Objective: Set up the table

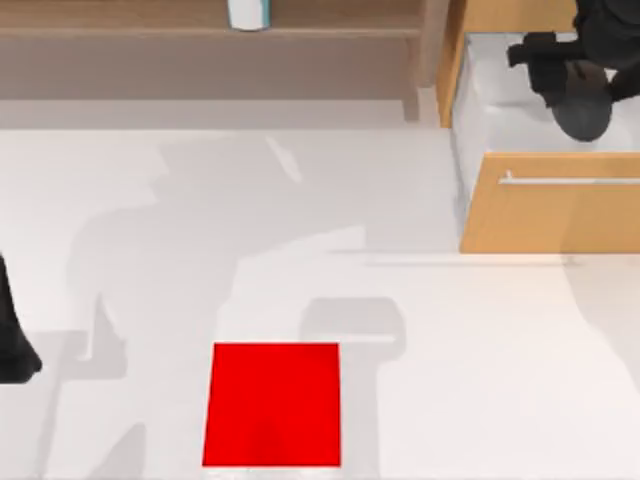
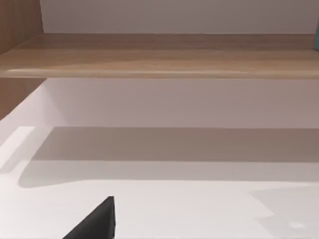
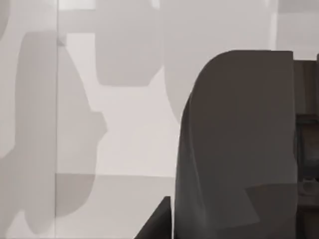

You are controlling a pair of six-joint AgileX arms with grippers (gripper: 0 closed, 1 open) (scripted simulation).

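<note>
The table (image 1: pixel 150 230) is a wide white top with a red square mat (image 1: pixel 272 404) near its front edge. At the back right, my right gripper (image 1: pixel 575 95) reaches into the open drawer (image 1: pixel 480 110) of a light-brown cabinet. It is shut on a dark grey rounded object (image 1: pixel 583 115). That object (image 3: pixel 234 144) looms close in the right wrist view against the drawer's pale inside. My left gripper (image 1: pixel 15 350) is parked at the table's left edge, low over the top.
A wooden shelf (image 1: pixel 200 35) runs along the back, with a white and teal item (image 1: pixel 248 14) on it. The drawer front (image 1: pixel 560 205) with its metal handle juts out over the table's right side.
</note>
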